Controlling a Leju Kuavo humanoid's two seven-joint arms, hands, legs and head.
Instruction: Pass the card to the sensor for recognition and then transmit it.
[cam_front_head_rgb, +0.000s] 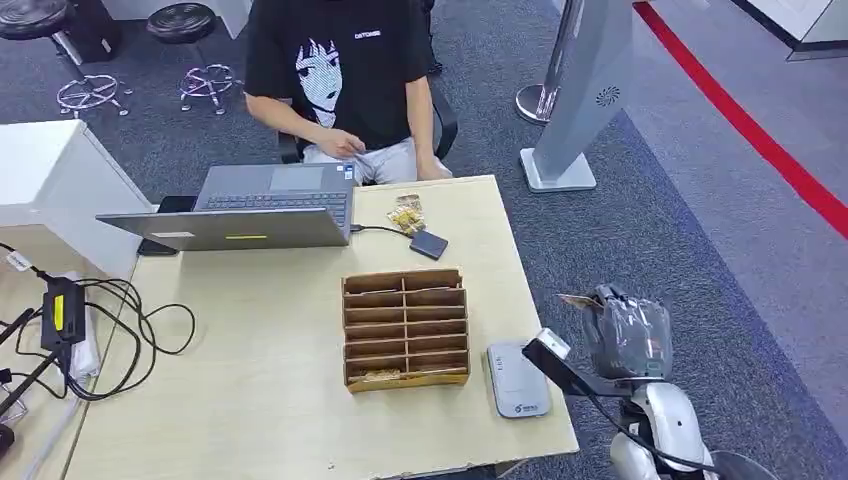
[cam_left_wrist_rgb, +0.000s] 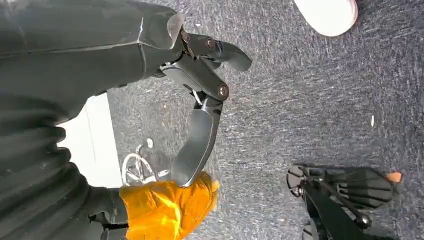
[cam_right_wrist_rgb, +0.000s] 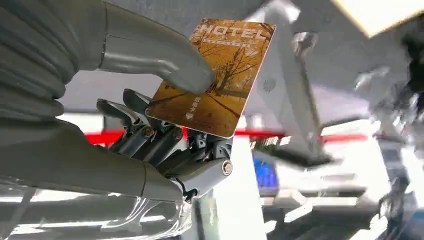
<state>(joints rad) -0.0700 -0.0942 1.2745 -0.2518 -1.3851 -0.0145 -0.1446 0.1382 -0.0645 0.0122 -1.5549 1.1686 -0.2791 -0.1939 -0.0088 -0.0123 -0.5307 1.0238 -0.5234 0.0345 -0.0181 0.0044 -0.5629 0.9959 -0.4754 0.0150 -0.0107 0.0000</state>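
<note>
Gripping status: the right hand (cam_front_head_rgb: 622, 330) holds the card (cam_right_wrist_rgb: 215, 77), with the thick grey thumb pressed on the card's printed face and the darker fingers (cam_right_wrist_rgb: 150, 137) behind it.
Card position: in the head view, the card (cam_front_head_rgb: 577, 300) shows as a thin edge at the left side of the right hand, lower right of the frame, off the table's right edge and above the carpet.
Card face: orange-brown, with a tree image and the word HOTEL along one end.
Right arm: silver, entering from the bottom right corner of the head view, with a black cable along it.
Left hand (cam_left_wrist_rgb: 200, 100): fingers released and apart, holding nothing, above grey carpet; an orange cloth-like item (cam_left_wrist_rgb: 167, 210) sits beside it at the lower middle of the wrist frame.
Sensor (cam_front_head_rgb: 517, 380): a flat grey pad lying at the table's lower right corner, just left of the right hand and apart from the card.
Card rack (cam_front_head_rgb: 405, 327): a wooden slotted box, centre of the frame, just left of the sensor.
Table (cam_front_head_rgb: 260, 400): light wood, filling the left and centre of the head view.
Laptop (cam_front_head_rgb: 250, 208): open, grey, at the upper left part of the table.
Person (cam_front_head_rgb: 345, 75): seated behind the table's far edge, top centre of the frame, in a black printed shirt.
Cables (cam_front_head_rgb: 120, 330): black, looped at the table's left edge.
</note>
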